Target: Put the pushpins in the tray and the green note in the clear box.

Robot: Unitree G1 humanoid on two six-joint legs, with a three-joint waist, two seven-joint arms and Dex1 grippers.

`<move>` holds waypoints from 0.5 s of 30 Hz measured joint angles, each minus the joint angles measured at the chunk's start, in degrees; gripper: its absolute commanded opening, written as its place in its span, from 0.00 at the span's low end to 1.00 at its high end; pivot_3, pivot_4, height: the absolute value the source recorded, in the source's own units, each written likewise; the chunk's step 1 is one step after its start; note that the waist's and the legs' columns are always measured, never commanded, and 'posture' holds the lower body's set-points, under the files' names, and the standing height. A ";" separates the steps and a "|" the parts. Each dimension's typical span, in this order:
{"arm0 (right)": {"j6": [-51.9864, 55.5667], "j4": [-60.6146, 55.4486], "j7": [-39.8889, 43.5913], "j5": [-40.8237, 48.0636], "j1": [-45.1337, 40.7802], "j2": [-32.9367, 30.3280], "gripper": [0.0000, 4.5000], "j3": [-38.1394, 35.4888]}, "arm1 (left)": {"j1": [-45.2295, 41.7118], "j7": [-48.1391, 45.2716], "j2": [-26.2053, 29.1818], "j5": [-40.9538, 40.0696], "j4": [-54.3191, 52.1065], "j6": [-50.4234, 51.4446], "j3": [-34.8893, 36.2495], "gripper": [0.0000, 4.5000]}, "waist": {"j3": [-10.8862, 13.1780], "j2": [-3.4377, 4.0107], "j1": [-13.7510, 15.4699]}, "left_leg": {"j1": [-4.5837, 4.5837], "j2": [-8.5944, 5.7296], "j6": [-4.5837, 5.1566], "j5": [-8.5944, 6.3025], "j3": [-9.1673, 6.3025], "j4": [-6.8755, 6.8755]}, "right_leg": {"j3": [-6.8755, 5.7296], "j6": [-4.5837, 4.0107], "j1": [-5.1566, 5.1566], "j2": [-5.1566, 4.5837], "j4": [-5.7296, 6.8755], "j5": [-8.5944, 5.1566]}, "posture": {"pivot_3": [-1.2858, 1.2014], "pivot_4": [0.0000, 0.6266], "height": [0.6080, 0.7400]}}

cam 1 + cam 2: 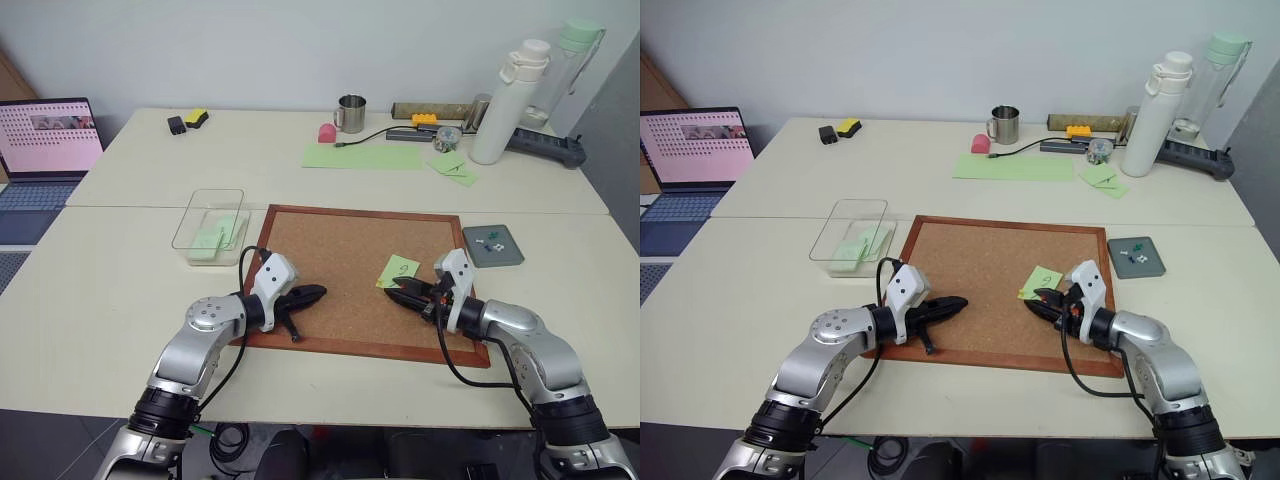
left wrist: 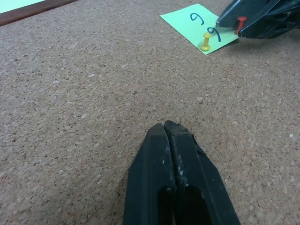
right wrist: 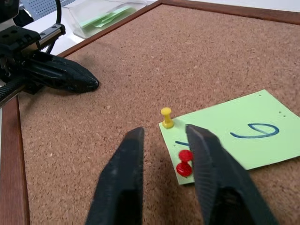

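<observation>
Corkboard [image 1: 340,260] carries our green note [image 3: 234,136] near its right edge, pinned by yellow pushpin [image 3: 166,117] and red pushpin [image 3: 184,162]. Our right pincer [image 3: 164,140] straddles the red one, not clamped; left pincer [image 2: 169,136] clenched, empty.

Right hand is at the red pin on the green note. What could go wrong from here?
1. The right hand straddles the red pushpin with a visible gap; closing off-centre could knock it aside rather than grip it.
2. The yellow pushpin stands close by on the same green note; a finger could bump it.
3. Pulling the red pin may lift or tear the note's corner, since the yellow pin alone would hold it to the corkboard.
</observation>
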 measured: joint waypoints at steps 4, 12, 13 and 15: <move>-1.11 0.63 -0.28 -1.19 0.29 -0.04 0.01 -0.49 | -0.03 -0.11 -0.01 -0.01 -0.03 0.07 -0.07 0.00 | 0.00 0.00 0.01 | 0.00 0.00 0.00 0.00 0.00 0.00 | 0.00 0.00 0.00 0.00 0.00 0.00 | 0.52 0.24 1.00; -0.60 -2.16 -0.90 3.73 0.98 2.16 0.01 -4.29 | -0.11 -0.16 -0.01 0.00 -0.20 0.51 -0.06 0.00 | 0.00 0.00 0.02 | -0.01 0.00 0.00 0.00 -0.02 0.00 | -0.01 0.00 0.00 0.00 0.00 0.00 | 0.52 0.24 1.00; -0.04 -3.87 -1.00 5.35 1.00 2.38 0.01 -5.37 | -0.10 -0.16 0.00 0.00 -0.21 0.56 -0.05 0.00 | 0.00 0.00 0.02 | -0.01 0.00 0.00 0.00 -0.02 0.00 | 0.00 0.00 0.00 0.00 0.00 0.00 | 0.52 0.24 1.00; 1.70 -7.29 -1.44 8.51 1.08 2.41 0.01 -7.35 | -0.06 -0.17 0.00 -0.01 -0.26 0.60 -0.02 0.00 | 0.00 0.00 0.03 | -0.01 0.00 0.00 0.00 -0.04 0.00 | -0.02 0.00 0.01 0.00 0.00 0.00 | 0.52 0.24 1.00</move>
